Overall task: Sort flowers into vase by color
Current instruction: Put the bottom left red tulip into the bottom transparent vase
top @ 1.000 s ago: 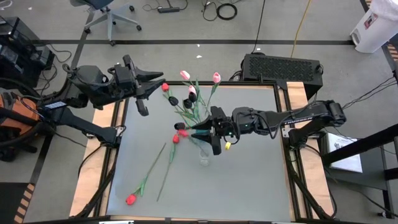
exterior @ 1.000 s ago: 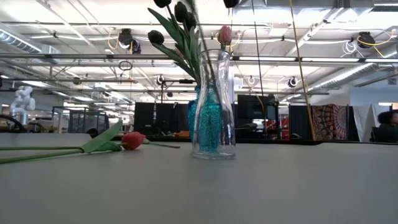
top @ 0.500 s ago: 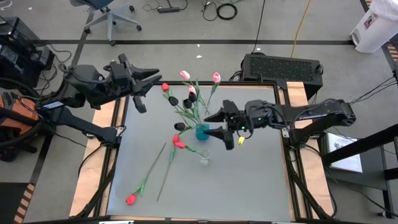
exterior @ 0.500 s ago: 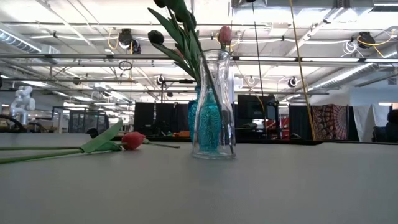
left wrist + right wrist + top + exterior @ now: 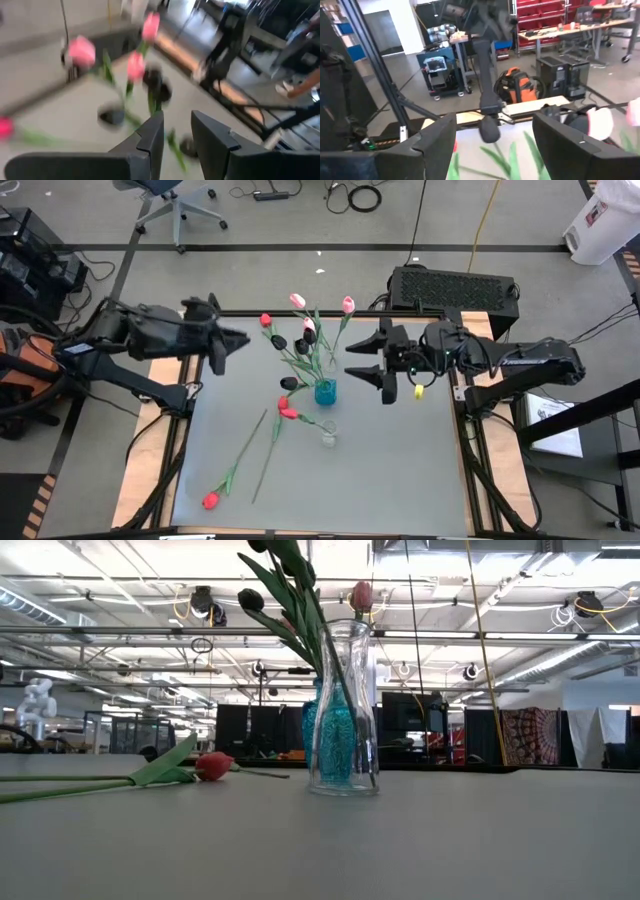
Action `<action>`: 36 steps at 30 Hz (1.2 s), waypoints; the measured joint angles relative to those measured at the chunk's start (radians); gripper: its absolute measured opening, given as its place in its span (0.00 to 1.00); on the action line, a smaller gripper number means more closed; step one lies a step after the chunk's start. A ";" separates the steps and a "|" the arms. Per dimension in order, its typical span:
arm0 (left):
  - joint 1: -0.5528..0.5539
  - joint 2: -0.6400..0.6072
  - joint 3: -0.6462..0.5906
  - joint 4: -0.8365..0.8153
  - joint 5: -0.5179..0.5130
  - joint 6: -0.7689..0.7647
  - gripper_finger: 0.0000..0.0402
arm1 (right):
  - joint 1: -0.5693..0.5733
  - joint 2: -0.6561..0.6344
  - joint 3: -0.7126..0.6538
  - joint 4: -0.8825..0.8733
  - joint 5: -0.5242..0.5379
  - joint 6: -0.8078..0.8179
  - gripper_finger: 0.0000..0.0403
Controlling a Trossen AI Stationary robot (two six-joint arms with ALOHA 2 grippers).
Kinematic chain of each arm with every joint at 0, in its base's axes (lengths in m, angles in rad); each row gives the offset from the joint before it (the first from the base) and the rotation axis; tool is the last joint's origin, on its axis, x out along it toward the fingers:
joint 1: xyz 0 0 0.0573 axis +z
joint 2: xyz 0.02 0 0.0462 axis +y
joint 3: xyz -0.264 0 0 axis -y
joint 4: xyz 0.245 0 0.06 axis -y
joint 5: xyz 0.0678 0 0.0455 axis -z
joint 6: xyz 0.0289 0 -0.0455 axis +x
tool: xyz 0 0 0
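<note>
Teal vase (image 5: 325, 392) mid-bench (image 5: 400, 470), holding black tulips (image 5: 305, 335). Clear vase (image 5: 328, 437) just beside it; two red tulips (image 5: 210, 500) lying farther off. Right gripper (image 5: 372, 369) right of vase, fingers spread, empty. Left gripper (image 5: 228, 345) well left, fingers narrowly apart, empty.

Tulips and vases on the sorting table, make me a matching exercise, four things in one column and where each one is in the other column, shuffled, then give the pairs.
Things
1. blue vase
2. clear glass vase
3. red tulip
4. right pincer

Places or states
A. lying flat on the table near its front left corner
B. open and empty, right of the blue vase
C. mid-table, holding a spread of black tulips
D. just in front of the blue vase, holding stems

Pairs: 1-C, 2-D, 3-A, 4-B
</note>
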 joint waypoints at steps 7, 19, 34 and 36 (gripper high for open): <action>-0.044 0.012 0.000 -0.203 0.066 -0.298 0.26 | -0.034 -0.005 0.000 -0.015 -0.001 -0.050 0.63; -0.078 0.064 0.000 -0.310 0.066 -0.390 0.26 | -0.051 -0.005 0.000 -0.016 -0.002 -0.051 0.63; -0.078 0.109 -0.045 -0.528 -0.042 -0.466 0.26 | -0.051 -0.132 0.000 -0.111 0.021 -0.122 0.63; -0.078 0.111 -0.048 -0.528 -0.047 -0.491 0.26 | -0.051 -0.153 0.000 -0.145 0.043 -0.122 0.63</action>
